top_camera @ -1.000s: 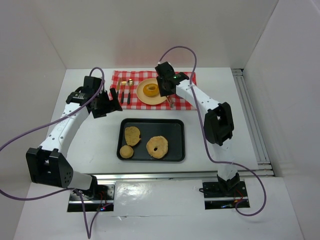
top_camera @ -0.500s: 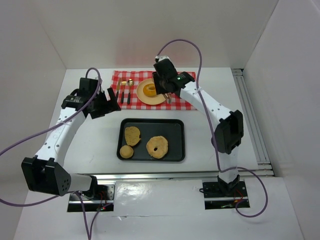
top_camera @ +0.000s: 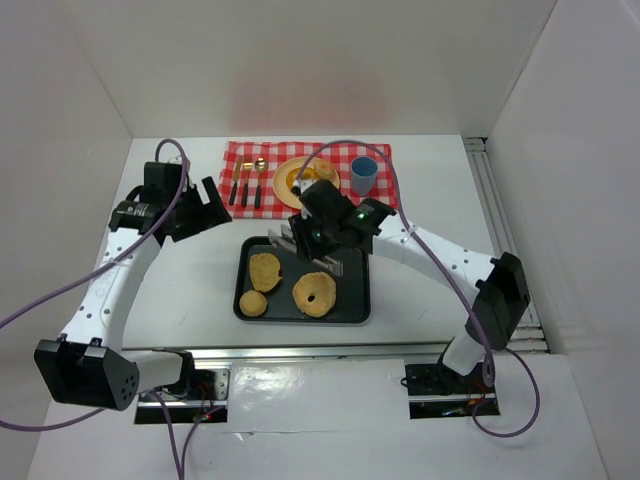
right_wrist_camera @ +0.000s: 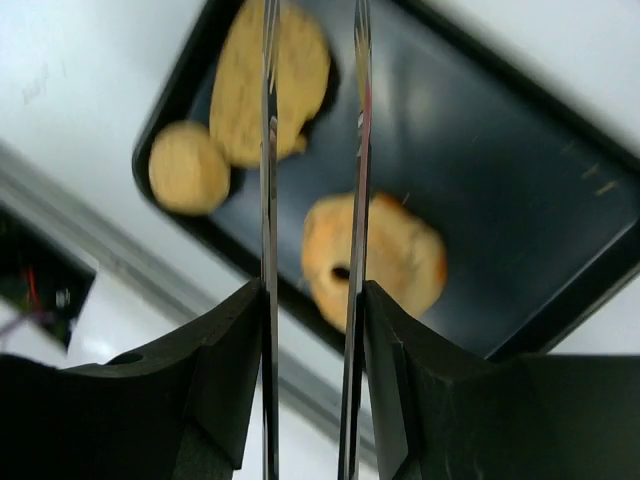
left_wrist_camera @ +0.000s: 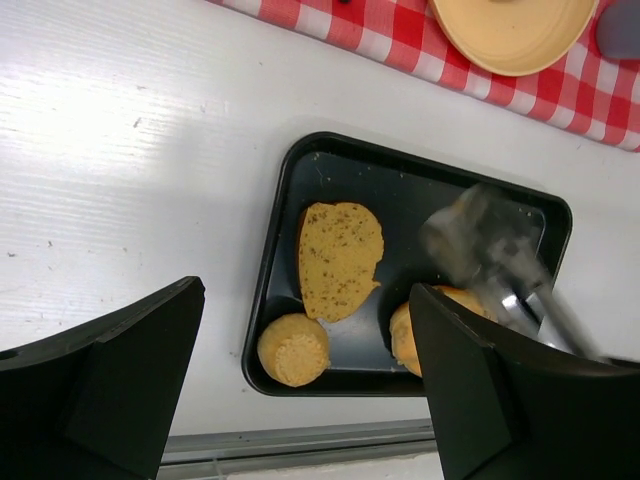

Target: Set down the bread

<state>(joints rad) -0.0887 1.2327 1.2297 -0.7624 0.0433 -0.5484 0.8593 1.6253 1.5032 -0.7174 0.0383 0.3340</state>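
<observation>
Right fingers hang parted, holding metal tongs, over the tray; left fingers gape. We advise straddling the ring bread squarely before closing.

Top external: fixed, high behind the arm bases, looking down over the whole bench. Left wrist: well above, facing almost straight down onto the tray. Right wrist: close over the tray, sighting along the right claw. All three views share the tray and its bread pieces.
</observation>
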